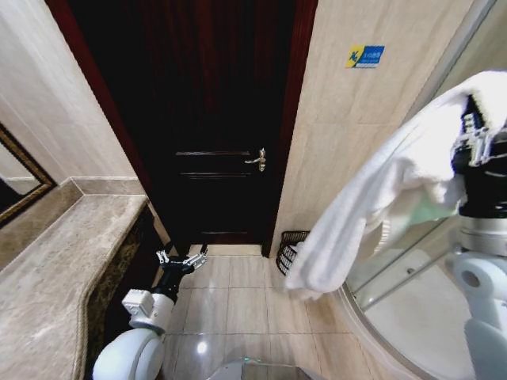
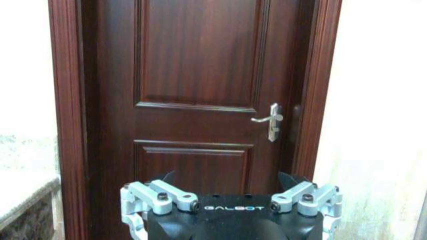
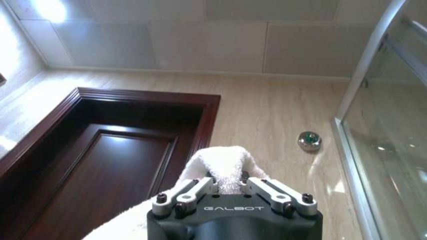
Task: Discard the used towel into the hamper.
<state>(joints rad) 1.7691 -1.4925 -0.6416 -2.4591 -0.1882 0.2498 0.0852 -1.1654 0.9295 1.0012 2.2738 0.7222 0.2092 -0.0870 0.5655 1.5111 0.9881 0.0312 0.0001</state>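
Above the tiled floor's door corner, right gripper point(image 3: 230, 186) pinches white terry towel point(image 1: 372, 214) high, left gripper point(image 1: 182, 260) spread wide; trailing end may miss dark wire hamper point(image 1: 291, 247).

Right pincer point(image 3: 229, 186) clamped, raised high

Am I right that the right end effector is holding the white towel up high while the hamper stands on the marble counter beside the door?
Not quite: the head view shows the hamper on the tiled floor by the wall right of the door, not on the counter. The right end effector does hold the towel high.
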